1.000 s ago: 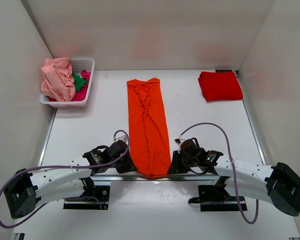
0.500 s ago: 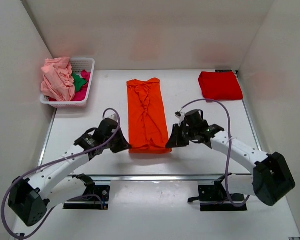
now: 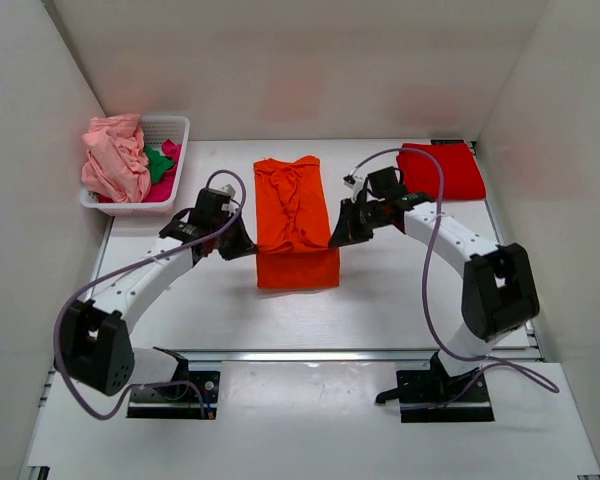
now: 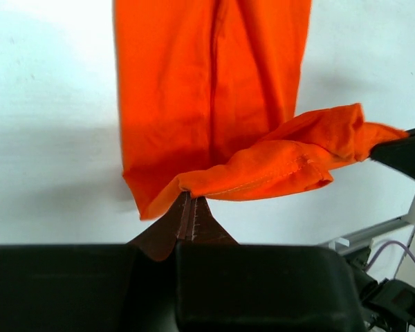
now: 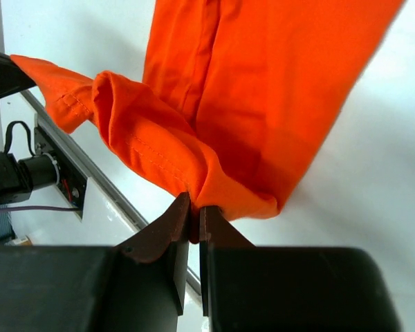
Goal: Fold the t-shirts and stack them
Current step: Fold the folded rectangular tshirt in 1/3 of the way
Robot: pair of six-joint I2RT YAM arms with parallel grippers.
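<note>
Mid-fold: left fingers point(image 4: 166, 232) and right fingers point(image 5: 162, 235) each pinched a hem corner of the orange t-shirt point(image 3: 294, 215), lifted above the shirt's middle on the tabletop point(image 3: 400, 290). Next, probably: lay the hem at the collar and let go.

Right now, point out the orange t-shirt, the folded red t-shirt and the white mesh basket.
orange t-shirt point(image 3: 292, 200): top external view, flat far half of the cloth.
folded red t-shirt point(image 3: 441, 172): top external view, middle of its upper face.
white mesh basket point(image 3: 178, 128): top external view, bare far right corner.

left arm point(image 3: 145, 280) extended | left fingers point(image 4: 194, 225) clamped | right arm point(image 3: 450, 238) extended | right fingers point(image 5: 173, 225) clamped
</note>
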